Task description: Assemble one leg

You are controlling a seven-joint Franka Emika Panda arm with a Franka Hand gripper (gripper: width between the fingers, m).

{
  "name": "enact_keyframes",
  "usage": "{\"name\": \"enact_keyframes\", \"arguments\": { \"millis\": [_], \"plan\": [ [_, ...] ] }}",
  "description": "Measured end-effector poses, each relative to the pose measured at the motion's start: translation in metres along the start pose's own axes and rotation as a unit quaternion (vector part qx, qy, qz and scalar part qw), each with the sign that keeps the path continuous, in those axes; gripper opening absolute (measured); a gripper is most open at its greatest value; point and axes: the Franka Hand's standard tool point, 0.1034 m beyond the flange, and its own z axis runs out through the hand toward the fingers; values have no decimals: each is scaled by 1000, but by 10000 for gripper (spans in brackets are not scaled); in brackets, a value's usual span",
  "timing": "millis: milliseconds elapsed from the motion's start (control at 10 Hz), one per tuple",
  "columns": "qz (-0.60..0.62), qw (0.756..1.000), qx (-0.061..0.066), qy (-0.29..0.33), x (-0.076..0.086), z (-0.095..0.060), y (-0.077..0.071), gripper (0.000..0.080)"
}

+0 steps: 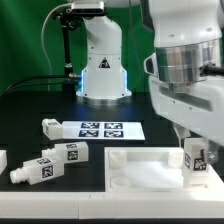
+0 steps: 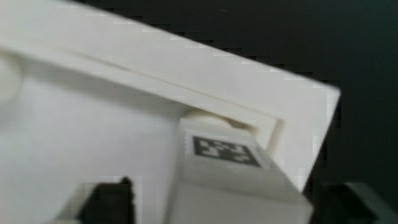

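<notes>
My gripper is shut on a leg, a short white post with a black-and-white tag on its side. It holds the leg upright at the corner of the large white panel on the exterior view's right. In the wrist view the leg lies between my dark fingers, my gripper is shut on it, and its narrower stub end sits at the panel's corner recess. I cannot tell how deep the stub sits.
The marker board lies behind the panel. One loose leg lies beside it, two others lie at the front on the exterior view's left, and a white part shows at the left edge. The robot base stands at the back.
</notes>
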Motion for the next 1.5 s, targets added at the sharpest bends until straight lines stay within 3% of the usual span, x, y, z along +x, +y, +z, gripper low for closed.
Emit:
{"name": "enact_keyframes", "arguments": {
  "millis": [100, 400, 500, 700, 800, 900, 1200, 1500],
  "plan": [
    [-129, 992, -2, 4, 1, 0, 0, 601],
    [-241, 970, -3, 3, 1, 0, 1, 645],
    [-312, 950, -8, 12, 3, 0, 0, 645],
    [-520, 852, -36, 41, 7, -2, -4, 649],
    [-531, 846, -37, 41, 4, -2, -5, 649],
    [-519, 853, -36, 41, 5, -1, -4, 649],
    [-446, 894, -32, 42, 4, -1, -4, 284],
    [-285, 957, -22, 50, 7, -1, -3, 284]
  ]
}}
